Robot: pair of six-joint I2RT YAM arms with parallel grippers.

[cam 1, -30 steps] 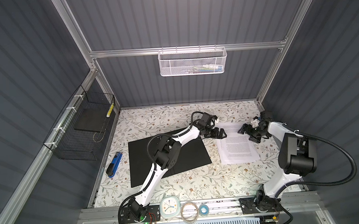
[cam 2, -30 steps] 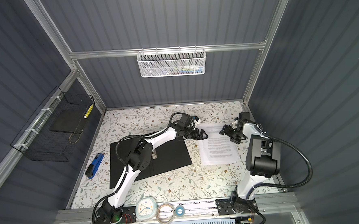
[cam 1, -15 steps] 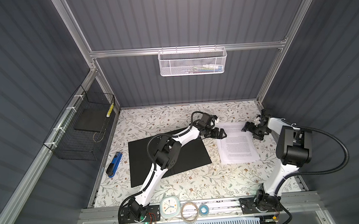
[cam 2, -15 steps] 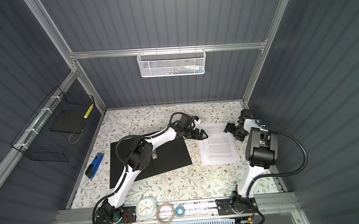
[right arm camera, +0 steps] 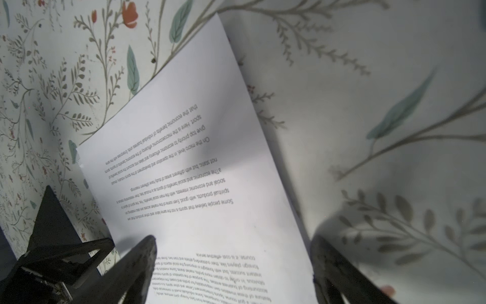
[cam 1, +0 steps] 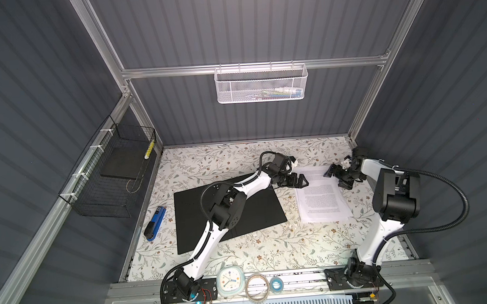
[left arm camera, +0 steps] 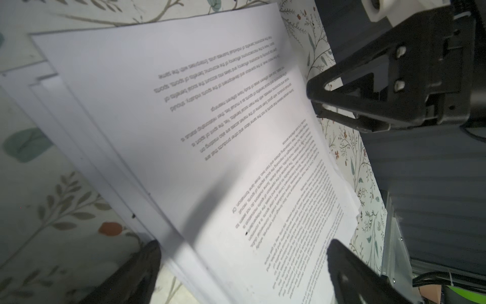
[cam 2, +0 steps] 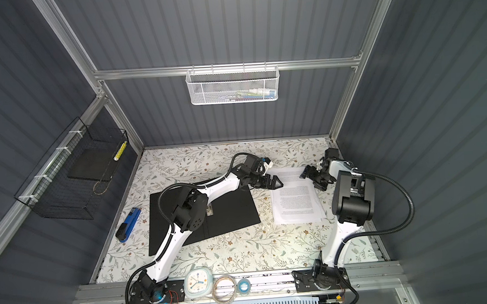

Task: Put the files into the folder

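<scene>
Step in hand, as we judge it: getting a hold on the files (cam 1: 320,200) before they go to the folder (cam 1: 254,212); nothing is lifted yet

How to do it well, our view:
- flat sheets give no edge to pinch from above, so one finger should slip under a long side, or the two grippers should push inward until the paper bows
- the sheets are fanned, lower ones showing past the top one; square them first so they travel as one
- close slowly and check that every sheet is caught

Left gripper (cam 1: 298,181): jaws spread wide, empty. In its wrist view one finger hangs over the printed top sheet, the other at the stack's long edge. We cannot tell whether either touches paper

Right gripper (cam 1: 336,179): also spread wide, empty, facing the left gripper across the same end of the stack. In its wrist view one finger is over the sheet, the other out over the desk (cam 1: 242,253). Contact is unclear here too

The files lie flat under and between both grippers. The folder lies open, black inside up, behind the left gripper beneath its arm, near the stack with a strip of desk between
</scene>
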